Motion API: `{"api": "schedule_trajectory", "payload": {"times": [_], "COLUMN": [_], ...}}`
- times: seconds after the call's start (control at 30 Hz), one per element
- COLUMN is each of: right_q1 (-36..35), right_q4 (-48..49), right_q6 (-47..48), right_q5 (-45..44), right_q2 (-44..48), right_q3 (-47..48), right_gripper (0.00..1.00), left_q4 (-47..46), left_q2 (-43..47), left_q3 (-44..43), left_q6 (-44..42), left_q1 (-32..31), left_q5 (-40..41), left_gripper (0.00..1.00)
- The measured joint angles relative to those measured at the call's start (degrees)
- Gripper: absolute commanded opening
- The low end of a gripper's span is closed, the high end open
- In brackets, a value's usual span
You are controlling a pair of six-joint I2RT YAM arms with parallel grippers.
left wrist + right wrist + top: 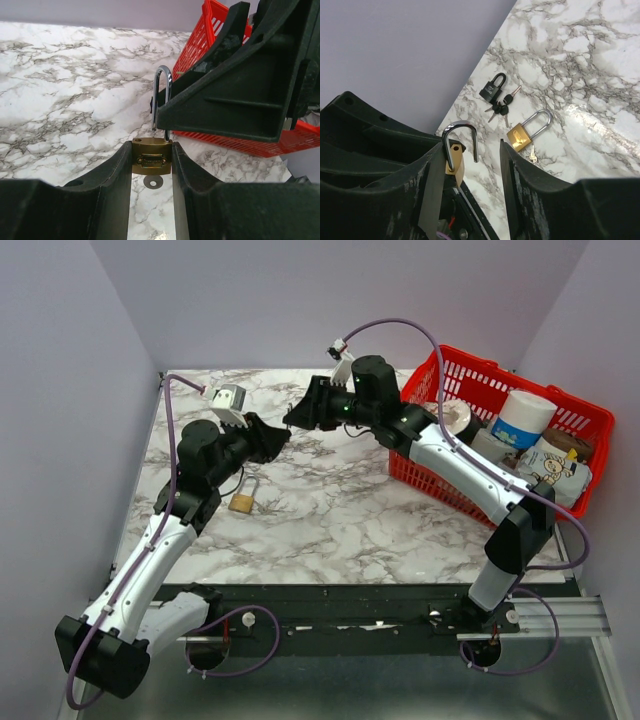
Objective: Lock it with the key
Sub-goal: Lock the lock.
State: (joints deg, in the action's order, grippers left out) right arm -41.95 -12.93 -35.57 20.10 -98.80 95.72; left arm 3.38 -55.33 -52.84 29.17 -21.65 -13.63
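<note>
My left gripper point(151, 162) is shut on the body of a brass padlock point(151, 156), holding it up over the marble table. The padlock's steel shackle point(460, 137) is swung open, its free end out of the body. A round grey key head point(153, 181) shows just under the body. My right gripper point(472, 150) stands open around the shackle, which rests against one finger point(432, 170) with a gap to the other. In the top view the left gripper point(272, 436) and the right gripper point(296, 418) meet tip to tip and hide the padlock.
A second brass padlock point(243, 498) lies on the table point(330, 510) below the left gripper, a small key point(533, 156) beside it. A black padlock point(492, 89) with a bunch of keys lies near the wall. A red basket point(470, 357) of groceries stands at the right.
</note>
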Motion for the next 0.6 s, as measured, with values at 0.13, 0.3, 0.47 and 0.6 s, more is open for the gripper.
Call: {"api": "schedule_trajectory", "payload": {"times": [0.13, 0.3, 0.47, 0.6], "right_q1": [-1.60, -1.86, -1.97, -2.03], "right_q4": [0.00, 0.04, 0.33, -0.02], "right_q6": [0.02, 0.15, -0.20, 1.07], "right_q5": [-1.40, -2.47, -2.16, -2.43], "right_q2": [-0.09, -0.90, -1.99, -1.97], "right_q3": [-0.24, -0.20, -0.15, -0.15], "right_gripper": [0.50, 0.19, 0.01, 0.01], "left_q4": [-0.07, -0.07, 1.88, 2.56], "left_q2": [-0.20, -0.52, -1.40, -1.49], "left_q3": [0.00, 0.00, 0.02, -0.11], "left_q6": [0.31, 0.20, -0.04, -0.79], "left_q1": [-0.50, -1.86, -2.27, -2.38], "left_q5": [0.74, 1.92, 3.76, 3.39], "left_gripper": [0.00, 0.00, 0.18, 0.58]}}
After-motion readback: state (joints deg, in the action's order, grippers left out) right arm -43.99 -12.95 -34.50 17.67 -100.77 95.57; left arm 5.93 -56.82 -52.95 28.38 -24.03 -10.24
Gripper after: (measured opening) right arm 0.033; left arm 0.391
